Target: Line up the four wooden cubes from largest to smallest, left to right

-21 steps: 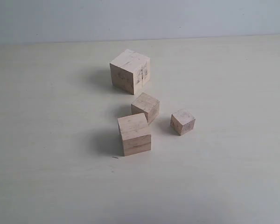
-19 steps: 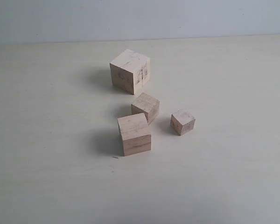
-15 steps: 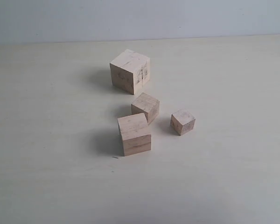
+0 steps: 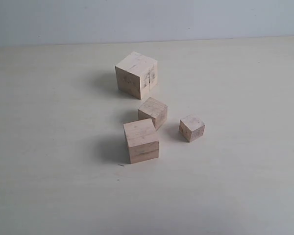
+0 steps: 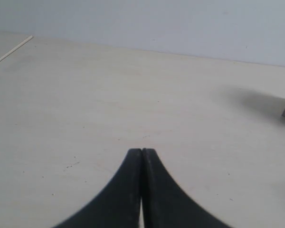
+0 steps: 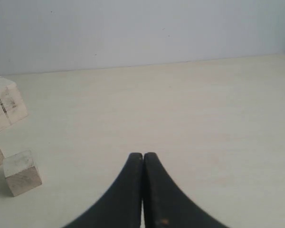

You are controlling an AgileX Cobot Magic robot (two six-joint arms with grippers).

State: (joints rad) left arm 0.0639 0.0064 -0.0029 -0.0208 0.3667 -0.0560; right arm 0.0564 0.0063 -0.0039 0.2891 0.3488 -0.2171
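A plain pale grey-blue wall (image 4: 147,19) closes the far side of the scene. Below it a wide, light cream table (image 4: 49,186) with a faint grain fills the rest of the exterior view, and soft shadows fall to the left of each block.

The four wooden cubes stand in a loose cluster near the middle of the table, not in a row. The largest cube (image 4: 136,74) is farthest back, turned corner-on, with dark smudges and a crack line on its right face. The second-largest cube (image 4: 142,141) sits nearest the camera, at the front of the group. The third cube (image 4: 153,112) lies between those two, just beside the second-largest cube's back corner; whether they touch cannot be told. The smallest cube (image 4: 192,128) stands apart to the right of the third cube.

Neither arm shows in the exterior view. In its wrist view the left claw (image 5: 141,153) is pressed fully together with nothing held, over bare table. The right claw (image 6: 143,156) is likewise closed tight and empty, with the largest and smallest cubes off to one side of it.
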